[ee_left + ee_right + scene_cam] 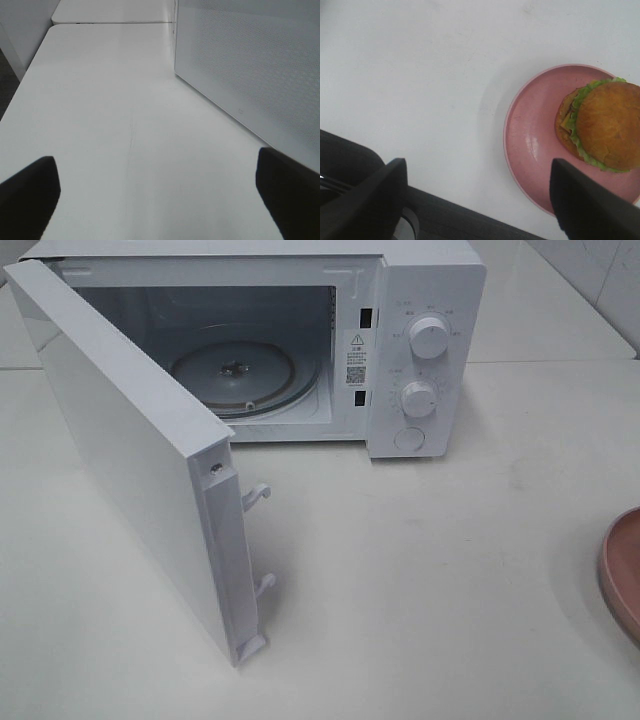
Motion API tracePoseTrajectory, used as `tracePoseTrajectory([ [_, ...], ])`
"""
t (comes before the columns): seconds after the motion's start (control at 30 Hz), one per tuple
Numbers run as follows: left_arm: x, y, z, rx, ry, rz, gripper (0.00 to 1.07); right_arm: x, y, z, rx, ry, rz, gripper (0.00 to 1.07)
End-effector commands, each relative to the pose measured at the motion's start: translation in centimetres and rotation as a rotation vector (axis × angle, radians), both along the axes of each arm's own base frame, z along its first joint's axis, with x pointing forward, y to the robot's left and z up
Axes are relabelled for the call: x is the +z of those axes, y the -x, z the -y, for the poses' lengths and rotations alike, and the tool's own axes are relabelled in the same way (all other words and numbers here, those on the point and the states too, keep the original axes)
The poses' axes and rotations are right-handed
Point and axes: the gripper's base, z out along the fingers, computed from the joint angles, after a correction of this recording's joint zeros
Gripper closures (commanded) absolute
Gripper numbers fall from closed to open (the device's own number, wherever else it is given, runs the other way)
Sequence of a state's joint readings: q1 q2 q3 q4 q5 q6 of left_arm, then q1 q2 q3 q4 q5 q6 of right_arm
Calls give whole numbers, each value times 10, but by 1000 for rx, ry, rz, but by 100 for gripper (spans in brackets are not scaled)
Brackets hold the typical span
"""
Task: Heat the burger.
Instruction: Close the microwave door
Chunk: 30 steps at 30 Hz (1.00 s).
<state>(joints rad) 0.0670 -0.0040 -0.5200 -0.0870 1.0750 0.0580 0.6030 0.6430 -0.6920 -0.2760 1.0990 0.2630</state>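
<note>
The burger [610, 125], with a golden-brown bun and green lettuce, sits on a pink plate [530, 135] in the right wrist view. My right gripper [480, 200] hovers open over the white table beside the plate, nothing between its fingers [370, 200]. The exterior view catches only the plate's rim [625, 570] at the right edge; the burger and both grippers are outside that view. My left gripper [160, 200] is open and empty above the table, with the microwave door [250, 75] close on one side.
A white microwave [425, 340] stands at the back, its door [130, 460] swung wide toward the front left. A glass turntable [235, 375] lies inside the cavity. A dark band [450, 220] crosses the right wrist view under the gripper.
</note>
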Motion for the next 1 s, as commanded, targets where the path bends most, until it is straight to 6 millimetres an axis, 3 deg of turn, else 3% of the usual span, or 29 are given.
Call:
tracePoseTrajectory([
  [0.03, 0, 2, 0, 5, 4, 22, 7, 6, 13, 12, -57, -49, 39, 31],
  [0.13, 0, 2, 0, 5, 4, 22, 7, 7, 29, 26, -110, -68, 110, 31],
  [0.33, 0, 2, 0, 5, 4, 22, 7, 0, 45, 34, -155, -106, 159, 31],
  [0.4, 0, 2, 0, 5, 4, 22, 7, -8, 59, 38, -193, -151, 200, 31],
  [0.7, 0, 2, 0, 5, 4, 22, 7, -24, 79, 46, -259, -169, 291, 31],
  [1.0, 0, 2, 0, 5, 4, 22, 7, -25, 96, 49, -277, -230, 486, 31],
])
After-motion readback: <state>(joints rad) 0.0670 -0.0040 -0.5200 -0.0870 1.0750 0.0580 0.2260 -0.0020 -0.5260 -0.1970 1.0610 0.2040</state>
